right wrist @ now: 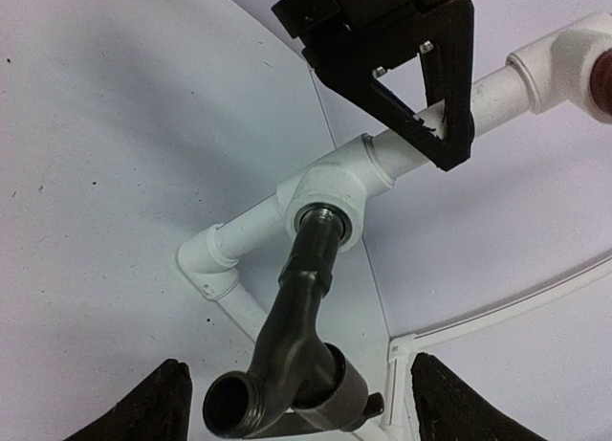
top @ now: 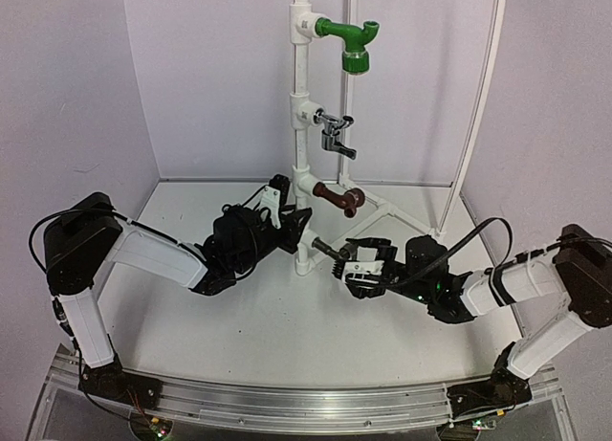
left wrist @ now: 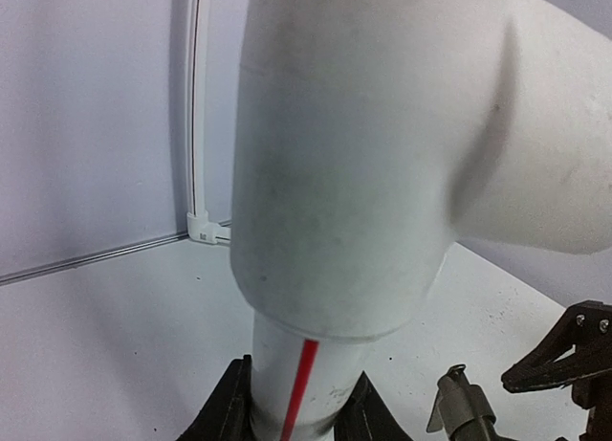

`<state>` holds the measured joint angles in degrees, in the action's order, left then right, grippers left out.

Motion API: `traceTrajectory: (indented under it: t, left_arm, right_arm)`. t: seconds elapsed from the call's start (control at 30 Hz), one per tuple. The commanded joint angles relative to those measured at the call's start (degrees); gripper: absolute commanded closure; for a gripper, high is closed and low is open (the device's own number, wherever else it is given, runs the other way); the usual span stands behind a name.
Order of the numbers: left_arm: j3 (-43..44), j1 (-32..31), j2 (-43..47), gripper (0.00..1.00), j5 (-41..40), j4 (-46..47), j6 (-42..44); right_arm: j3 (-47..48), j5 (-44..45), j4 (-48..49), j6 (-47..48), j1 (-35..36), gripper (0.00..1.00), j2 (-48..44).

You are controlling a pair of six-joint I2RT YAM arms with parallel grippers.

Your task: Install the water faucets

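One white pipe (top: pixel 301 116) carries four faucets: green (top: pixel 350 41), silver (top: pixel 336 133), brown (top: pixel 338 198), dark grey (right wrist: pixel 292 364); left gripper (left wrist: pixel 296 417) clamps pipe, right gripper (right wrist: pixel 311 403) spread loose around dark grey.

A white pipe (top: pixel 302 125) stands upright mid-table (top: pixel 191 307), with four faucets branching off to its right, one above the other: the green faucet (top: pixel 351 39) on top, the silver faucet (top: pixel 335 133) below it, then the brown faucet (top: pixel 337 197), and lowest, near the tabletop, the dark faucet (top: pixel 326 250). The left gripper (top: pixel 295 221) reaches in from the left and sits against the pipe between the two lowest branches. The right gripper (top: pixel 344 261) comes in from the right, its jaws around the dark faucet's outer end; contact is hard to judge from here.
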<state>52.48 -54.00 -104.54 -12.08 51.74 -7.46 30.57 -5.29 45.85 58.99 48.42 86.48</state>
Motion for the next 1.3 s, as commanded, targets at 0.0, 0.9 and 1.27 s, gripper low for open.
traceTrajectory:
  t: [0.0,0.9,1.27]
  left_arm:
    - [0.1,-1.7,-2.3,1.0,6.2,-9.8,-6.7]
    - [-0.1,-1.7,-2.6,1.0,6.6,-9.9,-6.7]
    - [-0.4,-1.8,-2.4,1.0,5.4,-9.8,-6.2]
  right_arm:
    - [2.5,4.1,10.6,0.7,1.0,0.37,3.7]
    - [9.3,15.2,-3.0,-55.2,6.8,1.0,4.4]
    - [8.0,6.4,-5.5,-122.4,2.8,1.0,0.1]
